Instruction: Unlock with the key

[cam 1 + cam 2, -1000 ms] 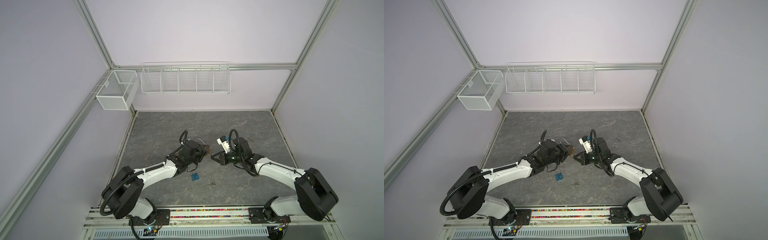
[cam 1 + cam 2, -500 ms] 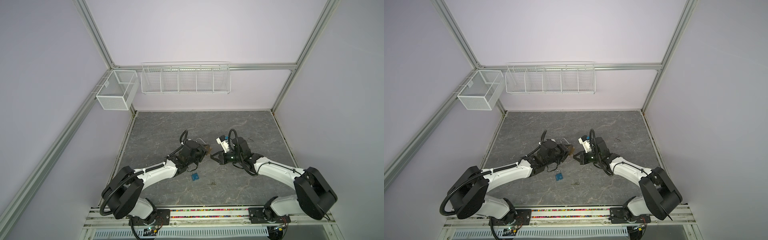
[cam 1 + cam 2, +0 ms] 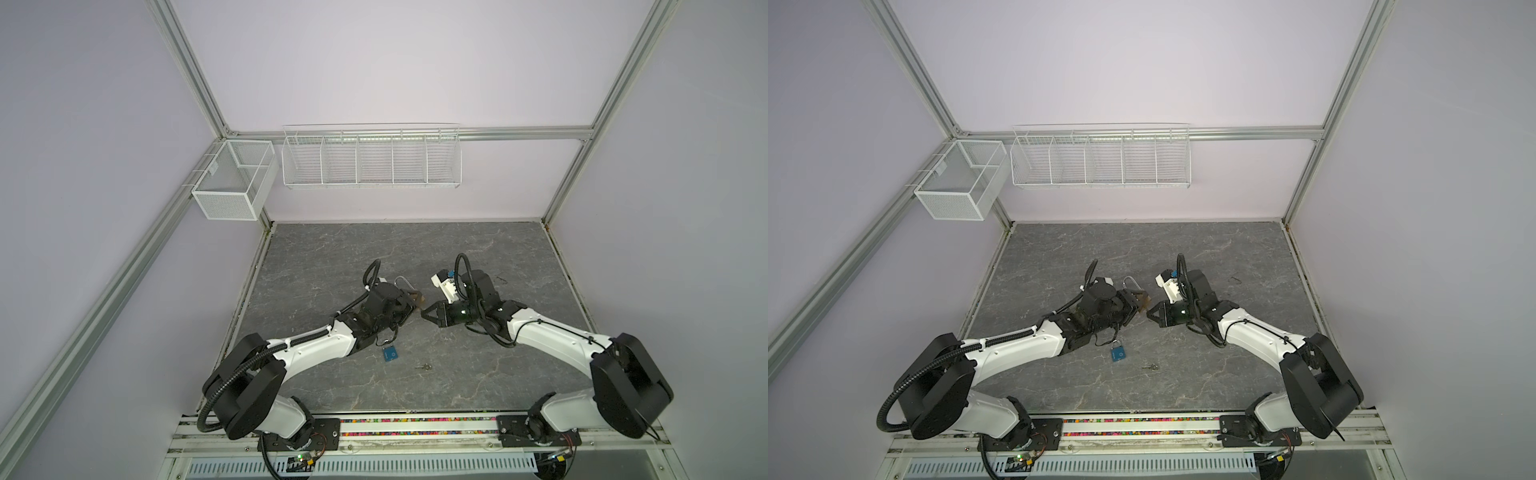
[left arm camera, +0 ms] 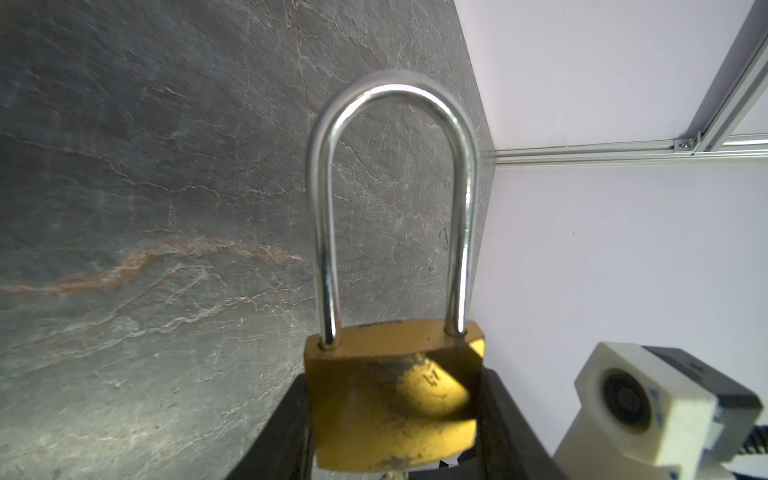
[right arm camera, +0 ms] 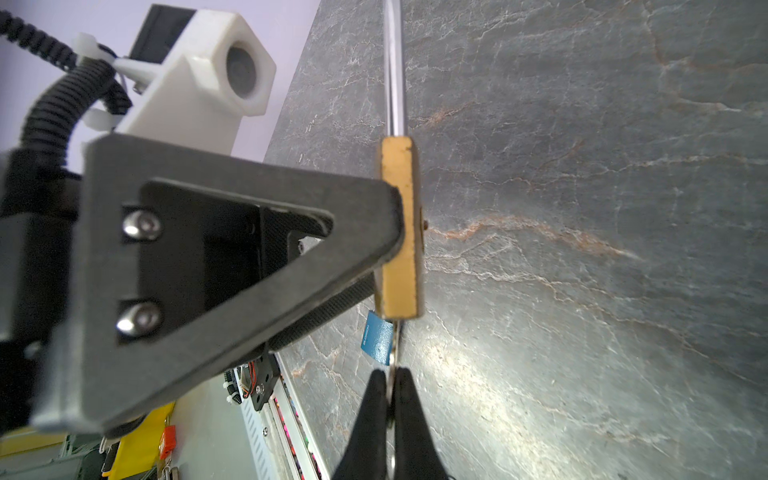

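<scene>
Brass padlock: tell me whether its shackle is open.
No: both legs of the shackle sit inside the brass padlock.

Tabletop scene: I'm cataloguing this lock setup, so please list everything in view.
brass padlock: one, gold body, silver shackle, clamped in the left gripper
held key: one, silver, pinched by the right gripper, at the brass padlock's underside
blue padlock: one, blue, on the table near the left gripper
loose key: one, silver, on the table beside the blue padlock
mesh basket: one, white, left wall
wire rack: one, white, back wall
table: one, grey stone pattern
left gripper: one, black, closed on the brass padlock
right gripper: one, black, closed on the held key
</scene>
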### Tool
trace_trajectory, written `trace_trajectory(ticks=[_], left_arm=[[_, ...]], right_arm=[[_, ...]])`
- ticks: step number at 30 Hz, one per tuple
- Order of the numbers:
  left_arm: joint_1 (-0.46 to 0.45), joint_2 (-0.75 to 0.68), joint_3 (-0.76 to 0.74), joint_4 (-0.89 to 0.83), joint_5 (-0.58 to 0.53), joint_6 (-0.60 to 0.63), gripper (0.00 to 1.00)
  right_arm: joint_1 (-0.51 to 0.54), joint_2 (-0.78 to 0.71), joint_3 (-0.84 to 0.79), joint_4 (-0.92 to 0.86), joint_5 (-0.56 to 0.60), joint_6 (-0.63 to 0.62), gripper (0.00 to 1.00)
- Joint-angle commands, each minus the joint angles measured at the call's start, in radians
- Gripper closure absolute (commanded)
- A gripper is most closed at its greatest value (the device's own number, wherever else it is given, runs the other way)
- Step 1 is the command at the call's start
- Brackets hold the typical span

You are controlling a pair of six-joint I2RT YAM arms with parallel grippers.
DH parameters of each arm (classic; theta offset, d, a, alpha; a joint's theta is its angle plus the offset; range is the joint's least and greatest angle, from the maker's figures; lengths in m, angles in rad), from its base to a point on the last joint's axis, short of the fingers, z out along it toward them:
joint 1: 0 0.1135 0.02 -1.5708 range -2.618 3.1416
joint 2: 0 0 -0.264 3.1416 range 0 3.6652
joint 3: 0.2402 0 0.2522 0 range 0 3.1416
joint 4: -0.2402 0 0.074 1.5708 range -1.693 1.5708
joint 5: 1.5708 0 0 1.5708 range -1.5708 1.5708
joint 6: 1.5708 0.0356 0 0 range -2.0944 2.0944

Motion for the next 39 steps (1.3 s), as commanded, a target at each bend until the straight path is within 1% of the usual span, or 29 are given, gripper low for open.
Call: trace_trajectory(ticks=[1,6,11,14,17,23,30,33,35,37,39], left_arm=[[-0.055,-0.033,0.052,-0.026,-0.018,0.009,1.00],[-0.120,-0.043,0.061,-0.079,-0.160,-0.057,1.00],[-0.141,-0.017,0.065,-0.048,-0.201,-0.079,1.00],[-0.144,0.004,0.076,-0.032,-0.205,-0.076,1.00],[-0.156,0.030,0.104,-0.051,-0.209,-0.058,1.00],[-0.192,0.072,0.125,-0.038,-0.190,-0.060,1.00],[-0.197,0.027,0.083,-0.049,-0.208,-0.057,1.00],[-0.197,0.019,0.071,-0.053,-0.217,-0.058,1.00],[-0.198,0.030,0.069,-0.052,-0.214,-0.062,1.00],[-0.197,0.047,0.047,-0.006,-0.205,-0.083,1.00],[-0.197,0.062,0.028,0.038,-0.192,-0.111,1.00]], right_arm=[[-0.001,0.004,0.032,0.071,0.050,0.003,0.94],[0.002,-0.015,0.013,0.094,0.135,0.034,0.94],[0.004,-0.015,-0.013,0.164,0.139,0.087,0.94],[0.005,-0.012,-0.021,0.193,0.133,0.109,0.94],[0.005,-0.008,-0.012,0.194,0.137,0.120,0.94],[-0.015,-0.003,0.010,0.182,0.126,0.107,0.94],[-0.079,-0.028,0.033,0.116,0.100,0.063,0.94],[-0.085,-0.023,0.027,0.108,0.082,0.066,0.94],[-0.081,-0.018,-0.004,0.150,0.063,0.094,0.94],[-0.072,-0.019,-0.053,0.214,0.068,0.126,0.94],[-0.063,-0.012,-0.071,0.231,0.078,0.131,0.94]])
